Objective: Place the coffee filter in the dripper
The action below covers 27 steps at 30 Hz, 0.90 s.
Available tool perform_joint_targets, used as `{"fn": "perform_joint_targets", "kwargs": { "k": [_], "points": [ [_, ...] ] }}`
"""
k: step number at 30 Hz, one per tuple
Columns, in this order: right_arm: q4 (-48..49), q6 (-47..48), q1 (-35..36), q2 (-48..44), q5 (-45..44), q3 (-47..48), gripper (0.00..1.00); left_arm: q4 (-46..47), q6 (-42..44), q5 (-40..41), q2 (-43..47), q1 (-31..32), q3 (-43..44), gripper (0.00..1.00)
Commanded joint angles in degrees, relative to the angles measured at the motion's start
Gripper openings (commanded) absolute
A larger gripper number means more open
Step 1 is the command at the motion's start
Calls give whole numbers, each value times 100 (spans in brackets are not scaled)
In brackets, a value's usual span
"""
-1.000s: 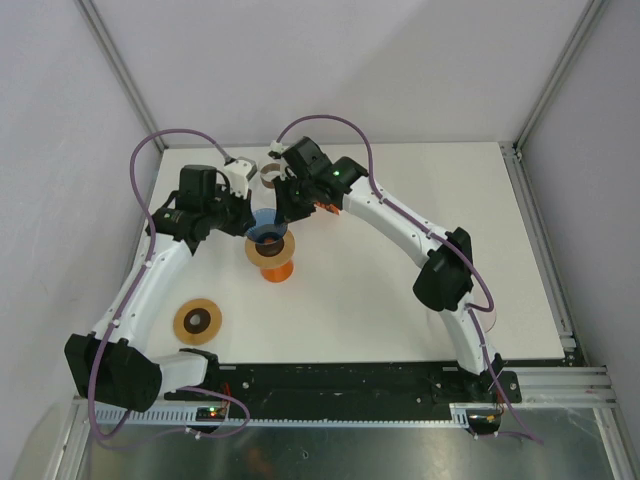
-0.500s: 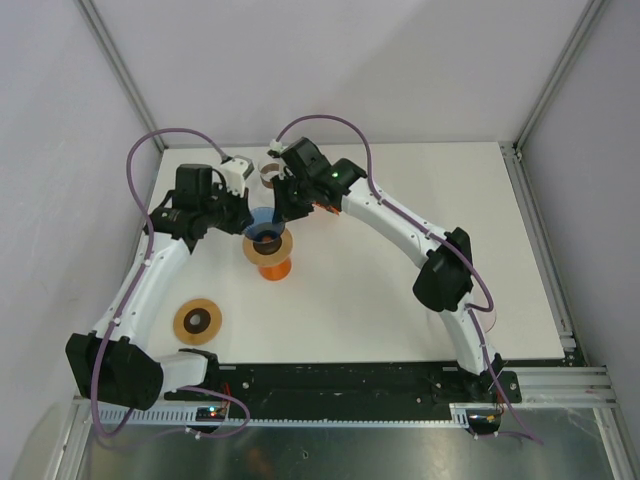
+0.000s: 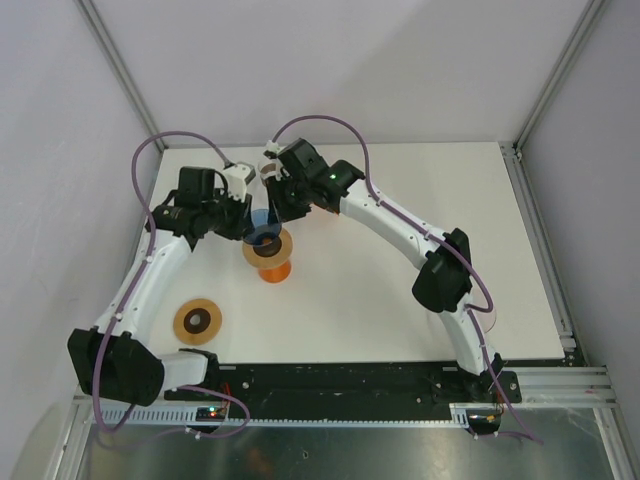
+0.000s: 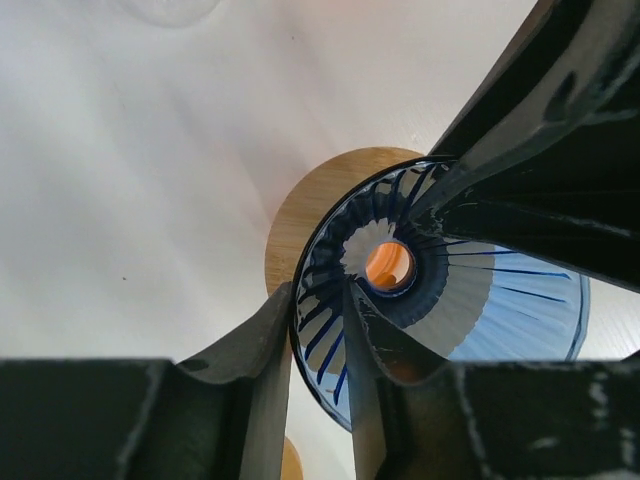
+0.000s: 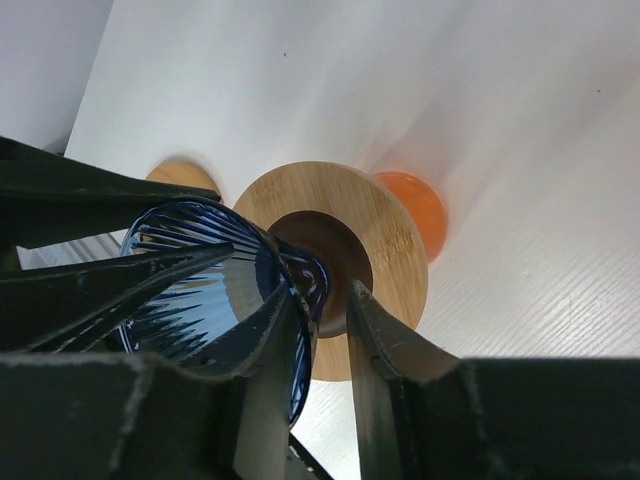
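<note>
A blue ribbed glass dripper (image 3: 263, 228) sits tilted on a wooden ring (image 3: 268, 252) over an orange stand (image 3: 273, 271). No coffee filter lies inside the dripper (image 4: 325, 255). My left gripper (image 3: 247, 222) is a little open around the dripper's rim, one finger inside and one outside (image 4: 318, 300). My right gripper (image 3: 273, 211) straddles the opposite wall of the dripper (image 5: 190, 240), its jaws a little apart (image 5: 325, 300), one finger inside, the other outside with a gap. The wooden ring (image 5: 390, 230) shows below.
A second wooden disc with a dark centre (image 3: 200, 320) lies near the left arm's forearm. A small round container (image 3: 268, 176) stands behind the grippers. White walls and a metal frame enclose the table (image 3: 420, 300) at the back and sides.
Both grippers and the dripper have barely moved. The wooden ring has barely moved either.
</note>
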<state>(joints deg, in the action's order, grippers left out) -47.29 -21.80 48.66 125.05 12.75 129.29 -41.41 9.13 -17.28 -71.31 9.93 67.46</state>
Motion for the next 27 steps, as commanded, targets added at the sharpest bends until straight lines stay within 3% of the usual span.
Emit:
{"fn": "perform_joint_targets", "kwargs": {
  "k": [1, 12, 22, 27],
  "points": [
    [112, 80, 25, -116, -60, 309, 34, -394, 108, -46, -90, -17, 208, 33],
    [197, 105, -28, -201, -54, 416, 44, -394, 47, -3, -96, -18, 664, 47],
    [165, 270, -108, -425, -116, 433, 49, -403, 16, 69, -73, -24, 898, 50],
    [241, 680, -279, -895, -385, 350, 53, -397, 27, 350, 26, -105, 1121, 58]
  ]
}}
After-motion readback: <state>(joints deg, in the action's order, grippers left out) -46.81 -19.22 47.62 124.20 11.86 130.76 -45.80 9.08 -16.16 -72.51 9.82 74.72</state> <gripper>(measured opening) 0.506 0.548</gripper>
